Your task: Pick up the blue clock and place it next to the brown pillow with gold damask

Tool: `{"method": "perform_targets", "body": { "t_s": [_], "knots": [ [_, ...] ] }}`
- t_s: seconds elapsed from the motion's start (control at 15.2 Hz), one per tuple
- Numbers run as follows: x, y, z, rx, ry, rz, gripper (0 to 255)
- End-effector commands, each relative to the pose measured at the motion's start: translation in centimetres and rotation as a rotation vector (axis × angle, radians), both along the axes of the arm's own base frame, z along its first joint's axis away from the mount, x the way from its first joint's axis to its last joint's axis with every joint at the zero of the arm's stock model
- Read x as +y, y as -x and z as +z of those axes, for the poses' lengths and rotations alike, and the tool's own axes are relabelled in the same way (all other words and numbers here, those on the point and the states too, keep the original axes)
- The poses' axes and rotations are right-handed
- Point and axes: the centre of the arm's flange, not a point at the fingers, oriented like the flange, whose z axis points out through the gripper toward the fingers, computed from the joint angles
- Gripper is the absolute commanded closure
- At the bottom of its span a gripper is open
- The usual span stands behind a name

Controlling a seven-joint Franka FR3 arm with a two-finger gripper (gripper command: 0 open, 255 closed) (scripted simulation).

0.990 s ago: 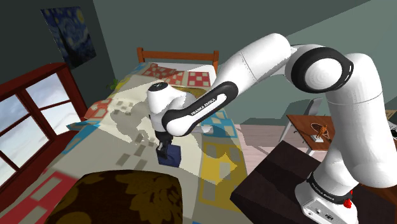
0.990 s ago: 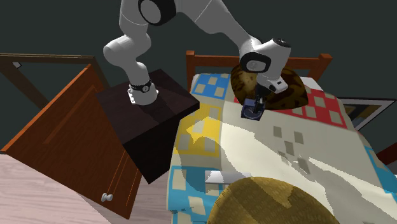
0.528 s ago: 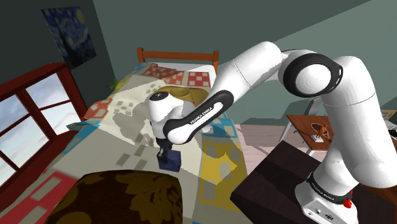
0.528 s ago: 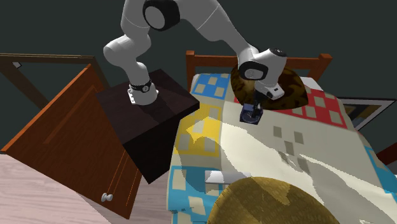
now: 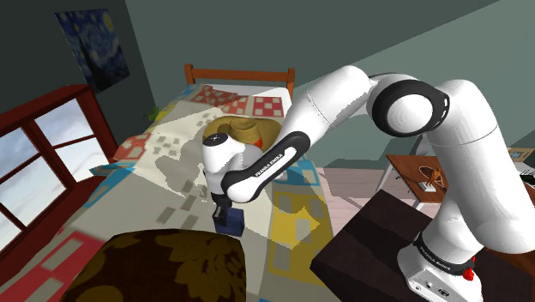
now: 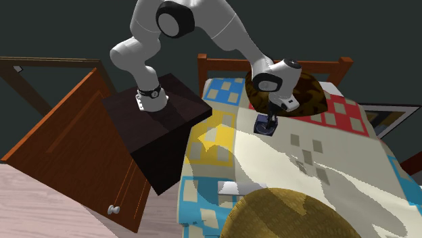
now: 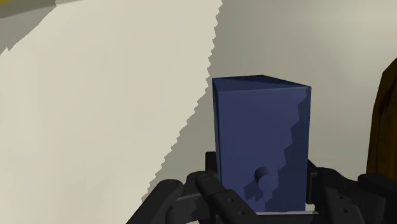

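- Shoulder view: the white arm reaches from the stand up and to the view's left, then bends down over the bed's patchwork quilt
- There the gripper points downward with the blue clock at its tip (a plain dark-blue box as drawn here); the clock sits low at the quilt, and I cannot tell whether it rests on the cloth or hangs just clear of it
- The brown pillow with its gold pattern lies at this view's lower left, and the clock is near its far edge but apart from it
- A golden pillow shows behind the arm toward the headboard; a window and a painting are on the view's left
- Second exterior view: the gripper comes down in front of the brown pillow, and the clock is just beside the pillow's lower-left edge, at the cream part of the quilt
- The golden pillow is at the bottom edge; the stand is at the bedside, with a wooden cabinet to its left
- Wrist view: the black fingers press on two opposite sides of the clock near its base, so the jaws are clamped on it
- Cream quilt lies beyond the clock, and the brown pillow edges in near it
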Motion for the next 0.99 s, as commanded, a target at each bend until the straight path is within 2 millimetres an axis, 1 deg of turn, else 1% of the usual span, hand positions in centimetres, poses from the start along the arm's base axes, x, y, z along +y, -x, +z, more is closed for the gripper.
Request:
{"method": "perform_targets", "body": {
  "t_s": [0.0, 0.26, 0.33, 0.66, 0.86, 0.92],
  "knots": [
    [0.0, 0.0, -0.1, -0.001, 0.0, 0.0, 255],
    [0.0, 0.0, -0.1, -0.001, 0.0, 0.0, 255],
    [0.0, 0.0, -0.1, -0.001, 0.0, 0.0, 0],
    [0.0, 0.0, -0.1, -0.001, 0.0, 0.0, 0],
    [0.0, 0.0, 3.9, -0.001, 0.0, 0.0, 0],
    [0.0, 0.0, 4.9, -0.001, 0.0, 0.0, 0]
  ]
}}
